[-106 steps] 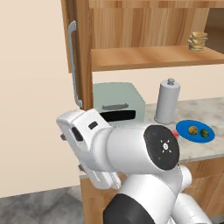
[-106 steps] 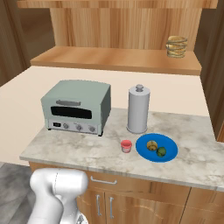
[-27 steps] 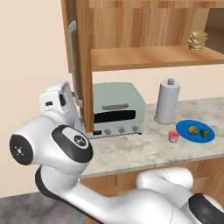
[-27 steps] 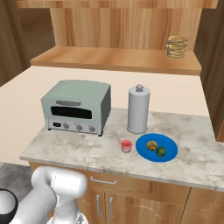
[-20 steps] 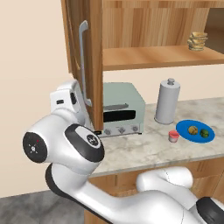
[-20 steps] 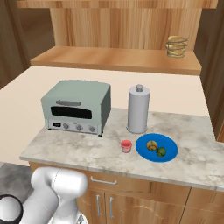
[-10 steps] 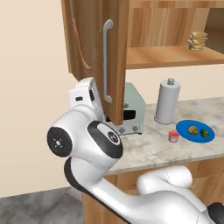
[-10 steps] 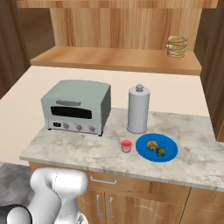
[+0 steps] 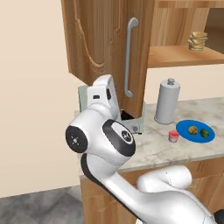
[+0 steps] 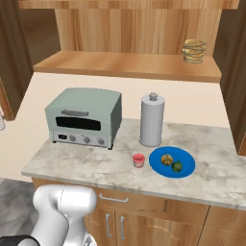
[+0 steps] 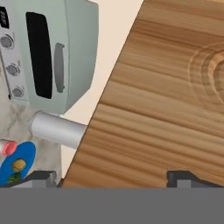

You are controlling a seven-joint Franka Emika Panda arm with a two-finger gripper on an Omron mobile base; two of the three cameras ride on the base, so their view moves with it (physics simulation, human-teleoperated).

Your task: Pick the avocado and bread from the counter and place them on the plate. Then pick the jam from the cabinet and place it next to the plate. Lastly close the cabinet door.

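Marbled counter (image 10: pixel 211 180) under wood cabinet (image 10: pixel 129 65). Avocado (image 10: pixel 177 166), bread (image 10: pixel 166 159) on plate (image 10: pixel 158 163); jam (image 10: pixel 138 160) just beside. Gripper (image 11: pixel 113 177) spread wide, holding nothing, against half-swung door (image 9: pixel 103 48). Risk: hand slips off door edge, door stalls ajar.

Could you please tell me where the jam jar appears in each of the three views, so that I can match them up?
Left base view: jam jar, right of centre, just left of the blue plate.
Right base view: centre, left of the plate.
Hand view: far left edge, low.
Shared landmark: the steel canister, behind the jar.
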